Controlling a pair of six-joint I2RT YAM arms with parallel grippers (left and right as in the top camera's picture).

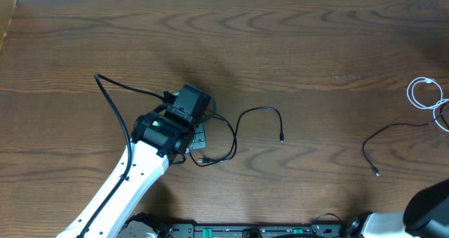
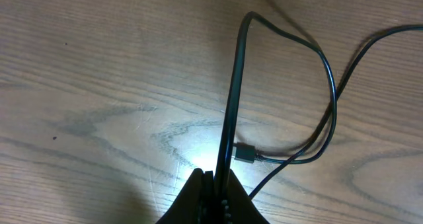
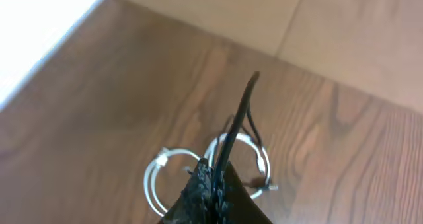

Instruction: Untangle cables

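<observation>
The left gripper point(image 2: 213, 177) is clamped shut on the black cable point(image 1: 259, 109). That cable loops off toward mid-frame, and its free plug lies to the right. The right gripper point(image 3: 210, 168), at lower right, is also shut and pinches another black cable point(image 3: 236, 118), with the white cable point(image 3: 161, 160) coiled just beyond its tips.

One black cable point(image 1: 261, 109) lies looped mid-table, a second black cable point(image 1: 365, 150) curves at right, near a coiled white cable point(image 1: 410, 92).

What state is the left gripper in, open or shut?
Shut. The left gripper has its fingertips together in the wrist view, pinching the black cable between them.
</observation>
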